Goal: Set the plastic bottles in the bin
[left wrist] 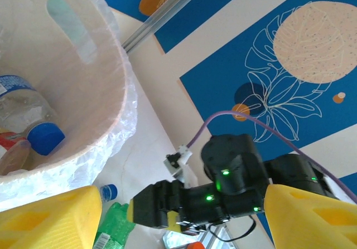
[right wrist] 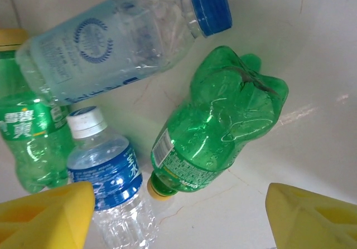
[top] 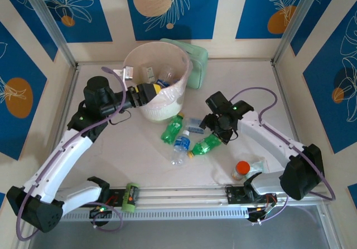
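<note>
Overhead, left gripper (top: 149, 91) poised at the near-left rim of the bin (top: 156, 111), yellow fingers (left wrist: 50, 215) spread wide, holding nothing. From its wrist camera, bagged wall of the bin curving just ahead, and inside at the bottom a blue-capped clear bottle (left wrist: 28, 112) lying on its side next to other bottles cropped too tightly to tell apart.

Low over the loose bottles on the table (top: 134, 160), just in front of the bin, right gripper (top: 218, 135) with jaws released and wide apart, gripping nothing. From its wrist camera, crumpled green bottle (right wrist: 217, 126) lying directly below the gap between the yellow fingertips (right wrist: 50, 210), yellow cap toward the gripper, base pointing away, apparently touching neither finger. Just beside it, blue-labelled bottle with white cap (right wrist: 106, 176), running down close to one fingertip in that view. Beyond both, clear bottle with blue cap (right wrist: 122, 43) on its side, and at the edge a second green bottle (right wrist: 30, 137) partly tucked under it. All four packed close together.

Near the right arm's base, orange-capped container (top: 241, 170), well apart from that cluster. Behind the bin, pale green box (top: 196, 65), right against or just beside its far wall; hard to tell which.
</note>
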You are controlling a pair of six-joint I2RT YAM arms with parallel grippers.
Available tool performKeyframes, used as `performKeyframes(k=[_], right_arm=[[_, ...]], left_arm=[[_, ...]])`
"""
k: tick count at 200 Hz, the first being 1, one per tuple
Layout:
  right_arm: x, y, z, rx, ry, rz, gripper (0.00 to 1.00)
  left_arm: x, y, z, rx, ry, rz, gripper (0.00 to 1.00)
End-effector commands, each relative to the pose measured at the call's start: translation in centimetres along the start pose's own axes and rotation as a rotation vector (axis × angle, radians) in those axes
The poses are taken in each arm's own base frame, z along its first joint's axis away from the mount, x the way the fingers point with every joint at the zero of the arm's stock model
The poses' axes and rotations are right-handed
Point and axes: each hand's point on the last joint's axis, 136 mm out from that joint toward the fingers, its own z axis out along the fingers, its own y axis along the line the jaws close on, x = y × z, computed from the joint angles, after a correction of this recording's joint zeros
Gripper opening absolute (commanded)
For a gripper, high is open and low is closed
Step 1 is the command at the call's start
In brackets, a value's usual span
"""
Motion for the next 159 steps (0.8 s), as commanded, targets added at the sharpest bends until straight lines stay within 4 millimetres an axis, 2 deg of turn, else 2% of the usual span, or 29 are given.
performKeyframes(k=[1, 61, 159], right_arm=[[0.1, -0.5, 1.3, 0.033, 0.022, 0.052, 0.81], [-0.4, -1.1, 4.0, 0.103, 0.057, 0.070, 0.80], [0.9, -2.6, 7.0, 0.192, 0.106, 0.093, 0.78]], left_arm=[[-0.5, -1.7, -0.2, 0.055, -0.010, 0.026, 0.76], [-0.3, -1.2, 0.1, 0.050, -0.004, 0.020, 0.76], [0.1, -0.4, 0.7, 0.037, 0.010, 0.010, 0.76]])
